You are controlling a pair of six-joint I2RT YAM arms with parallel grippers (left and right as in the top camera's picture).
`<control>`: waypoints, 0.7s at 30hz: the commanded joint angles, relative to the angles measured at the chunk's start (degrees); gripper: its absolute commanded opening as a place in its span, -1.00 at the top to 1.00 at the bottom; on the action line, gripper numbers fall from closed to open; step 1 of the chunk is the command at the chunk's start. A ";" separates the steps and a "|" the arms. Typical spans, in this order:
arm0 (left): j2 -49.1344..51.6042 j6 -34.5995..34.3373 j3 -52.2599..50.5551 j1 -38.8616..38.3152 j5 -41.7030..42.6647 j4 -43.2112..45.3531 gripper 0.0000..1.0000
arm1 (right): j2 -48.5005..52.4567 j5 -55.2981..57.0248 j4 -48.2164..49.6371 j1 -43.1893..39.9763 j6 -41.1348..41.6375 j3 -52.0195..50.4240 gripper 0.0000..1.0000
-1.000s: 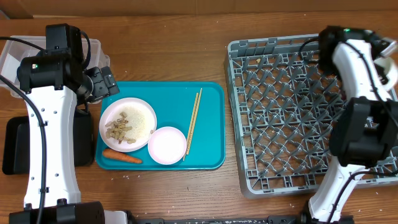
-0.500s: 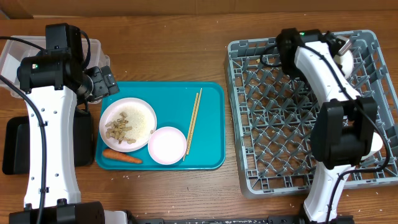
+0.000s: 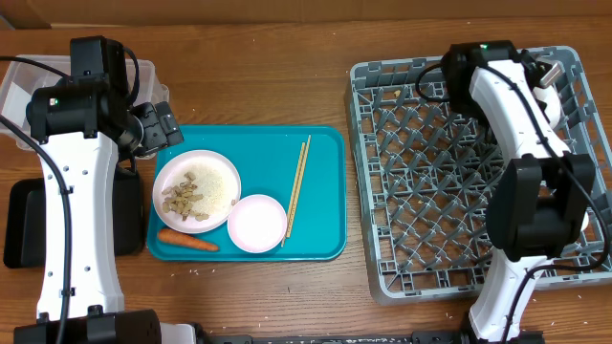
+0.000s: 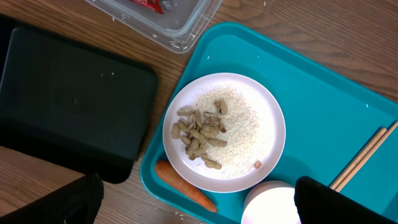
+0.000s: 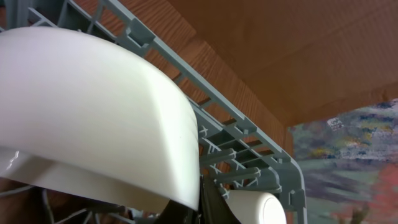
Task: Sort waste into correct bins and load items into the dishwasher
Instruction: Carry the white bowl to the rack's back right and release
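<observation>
A teal tray holds a white plate of rice and peanuts, a small white bowl, a carrot and chopsticks. My left gripper hovers open and empty above the tray's left edge; in the left wrist view the plate and carrot lie below it. My right gripper is over the far right of the grey dish rack, shut on the rim of a white bowl.
A clear plastic container and a black bin stand left of the tray. Another white cup sits at the rack's right side. A cardboard wall runs behind the rack.
My right arm swung left over the rack's far edge with the white bowl, then shifted a little back to the right. The left arm has not moved.
</observation>
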 commanded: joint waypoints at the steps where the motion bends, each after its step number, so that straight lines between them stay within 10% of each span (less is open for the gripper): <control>1: 0.33 -0.96 0.42 0.09 -0.33 -0.15 -1.00 | -2.54 3.15 0.13 0.42 0.11 1.51 0.93; 9: 0.33 -0.76 0.42 0.09 -0.33 -1.03 -0.99 | -2.54 13.92 -0.11 -2.16 0.17 1.53 0.92; 21: 0.33 -0.79 0.42 0.09 -0.33 -0.92 -1.00 | -2.03 -5.95 10.49 -4.15 -4.48 1.31 0.92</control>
